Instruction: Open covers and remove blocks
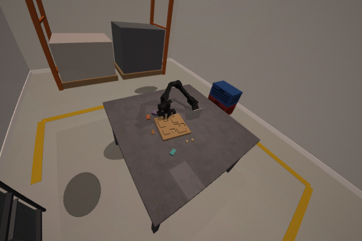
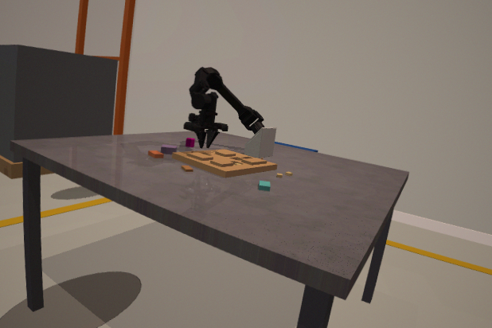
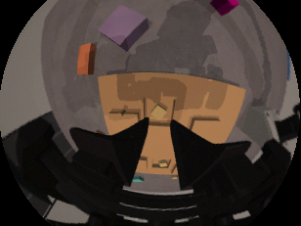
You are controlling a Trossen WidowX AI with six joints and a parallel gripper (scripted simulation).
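Wrist view. "Gripper (image 1: 167,118) (image 2: 205,147) (image 3: 159,120), one: jaws partly open. Contents?"

"Nil. Puzzle board (image 1: 170,127) (image 2: 253,169) (image 3: 160,141), one, below; pale yellow block (image 3: 158,112), at twelve o'clock from the fingertips."

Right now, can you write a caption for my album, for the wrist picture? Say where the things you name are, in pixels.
The open gripper (image 3: 159,120) points at the wooden board (image 3: 222,102), a purple block (image 3: 122,25) beyond.

A grey table (image 1: 205,133) (image 2: 318,213) beneath the puzzle board (image 1: 169,134) (image 2: 227,171) (image 3: 225,97), two small yellow blocks, a teal block (image 1: 173,152) (image 2: 264,185) (image 3: 138,179)
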